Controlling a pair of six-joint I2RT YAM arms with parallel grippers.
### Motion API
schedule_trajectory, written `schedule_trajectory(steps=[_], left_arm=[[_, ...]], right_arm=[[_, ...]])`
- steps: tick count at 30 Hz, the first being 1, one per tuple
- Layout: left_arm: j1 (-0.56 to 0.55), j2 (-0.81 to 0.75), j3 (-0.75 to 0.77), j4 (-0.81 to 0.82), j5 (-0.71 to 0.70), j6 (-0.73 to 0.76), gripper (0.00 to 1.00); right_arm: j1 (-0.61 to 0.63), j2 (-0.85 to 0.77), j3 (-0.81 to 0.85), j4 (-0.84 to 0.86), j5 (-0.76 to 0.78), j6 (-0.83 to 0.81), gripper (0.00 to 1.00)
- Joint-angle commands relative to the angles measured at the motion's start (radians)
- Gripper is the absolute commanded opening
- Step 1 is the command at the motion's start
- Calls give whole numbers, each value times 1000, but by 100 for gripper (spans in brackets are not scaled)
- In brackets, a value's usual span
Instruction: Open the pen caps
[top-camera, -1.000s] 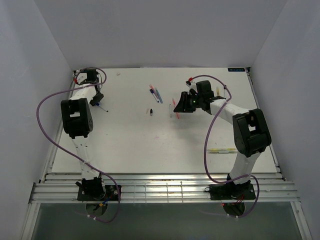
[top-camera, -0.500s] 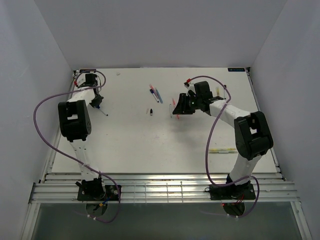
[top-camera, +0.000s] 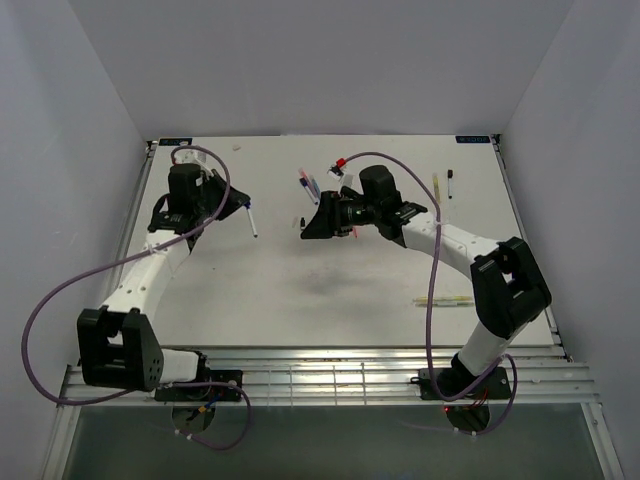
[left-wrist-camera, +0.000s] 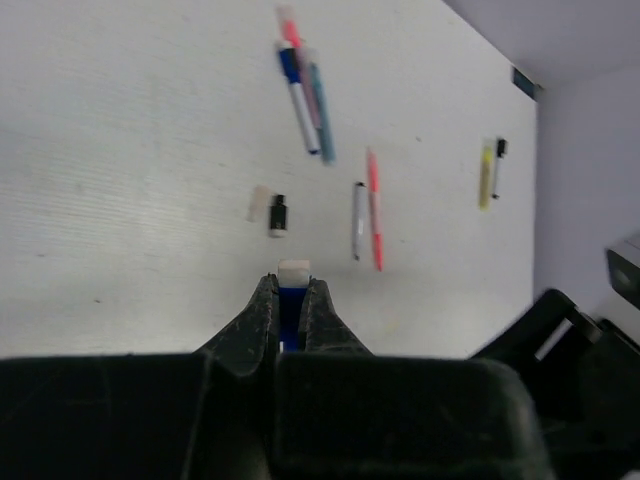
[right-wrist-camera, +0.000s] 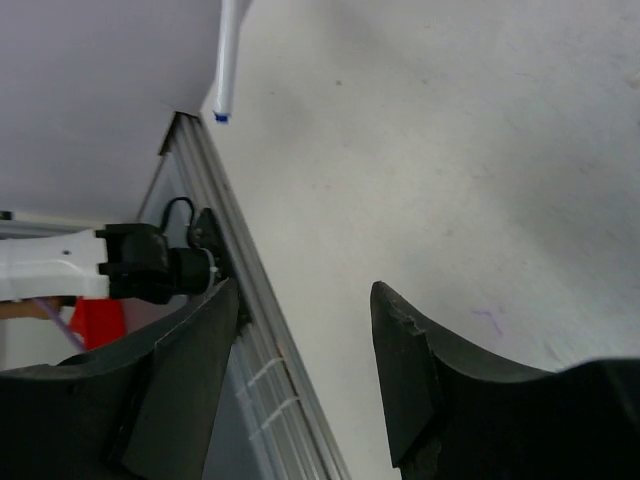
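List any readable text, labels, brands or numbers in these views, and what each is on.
None legible in any view.
Dark blue label strip at the far right corner of the table: light markings, too small and blurred to read.
Loose pens on the table: any barrel print is too small to tell.
Blue pen in the left end effector: no print visible.

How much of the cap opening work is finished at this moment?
Done, it seems: one black cap lies loose on the table. In hand: the left fingers are shut on a blue-white pen; the right fingers stand open, empty. Left: the other pens lie waiting, some seemingly capped.
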Motion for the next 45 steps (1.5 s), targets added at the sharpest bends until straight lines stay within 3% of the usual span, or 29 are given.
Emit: schedule_trajectory(steps=[1, 3, 6, 17, 33, 35, 39, 41, 43, 44, 45], left_arm=[[-37, -128, -104, 139, 155, -63, 0], [-72, -168, -156, 175, 163, -95, 0], [-108, -214, -187, 204, 166, -129, 0], [-159, -309, -251, 217, 134, -186, 0], [-174, -357, -273, 213, 128, -215, 0], [-177, -357, -274, 213, 119, -216, 0], [-186, -352, -264, 204, 97, -212, 0], [-195, -349, -247, 186, 77, -198, 0], [-203, -343, -233, 143, 33, -187, 0], [-215, -339, -209, 119, 7, -172, 0], [-221, -323, -195, 64, -50, -166, 0]], right_arm=[[40, 12, -37, 268, -125, 201, 62], [60, 23, -54, 439, -143, 278, 62], [95, 40, -71, 568, -139, 376, 61], [163, 71, -45, 582, -36, 378, 58], [168, 134, 3, 602, -13, 381, 33], [168, 141, 26, 585, -19, 379, 30], [171, 149, 50, 530, -5, 347, 8], [172, 149, 79, 435, 13, 310, 8], [183, 144, 124, 308, 93, 186, 8], [193, 146, 159, 100, 157, 124, 8], [225, 157, 263, -23, 343, 55, 8]])
